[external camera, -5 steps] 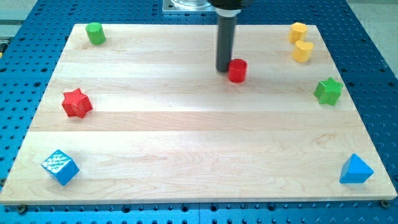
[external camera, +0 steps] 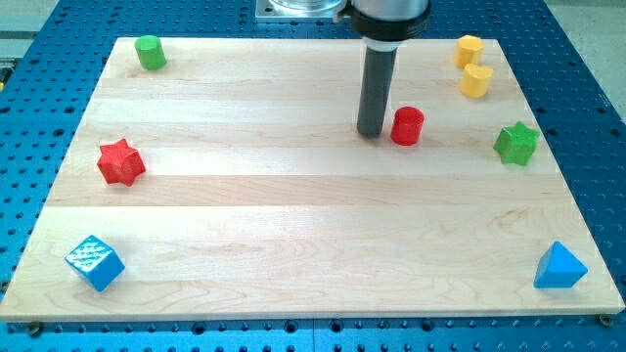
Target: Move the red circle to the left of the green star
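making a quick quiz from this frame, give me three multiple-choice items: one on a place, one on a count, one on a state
1. Where is my tip relative to the red circle?
A. at its left
B. at its right
C. below it

2. How many yellow blocks are on the board?
A. one
B. two
C. three

3. Does the red circle touch the green star?
A. yes
B. no, bare wood lies between
C. it sits on top

Answers:
1 A, the rod stands just at the circle's left.
2 B, two sit at the top right.
3 B, a clear gap shows.

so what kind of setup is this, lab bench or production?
Likely a lab bench: a wooden board on a blue perforated table, small blocks like the red circle and green star, my tip pushing.
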{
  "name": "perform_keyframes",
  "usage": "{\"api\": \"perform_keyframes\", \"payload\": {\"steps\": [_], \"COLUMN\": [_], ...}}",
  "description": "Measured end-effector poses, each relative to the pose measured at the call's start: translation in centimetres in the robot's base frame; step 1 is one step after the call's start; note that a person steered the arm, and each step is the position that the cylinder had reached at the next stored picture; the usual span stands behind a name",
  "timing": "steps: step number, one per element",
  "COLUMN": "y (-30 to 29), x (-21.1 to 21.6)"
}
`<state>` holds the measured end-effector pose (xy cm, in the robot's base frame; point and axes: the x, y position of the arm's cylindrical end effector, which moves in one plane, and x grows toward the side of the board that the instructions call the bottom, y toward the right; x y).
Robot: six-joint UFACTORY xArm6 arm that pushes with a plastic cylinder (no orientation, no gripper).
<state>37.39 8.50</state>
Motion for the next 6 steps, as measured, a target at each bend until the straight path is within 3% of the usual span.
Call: {"api": "perform_keyframes", "payload": {"steps": [1, 2, 3, 4, 6], "y": [1.3, 1.5, 2.0, 5.5, 7.4], "x": [-3.3, -1.9, 2.3, 3.8, 1.8]}}
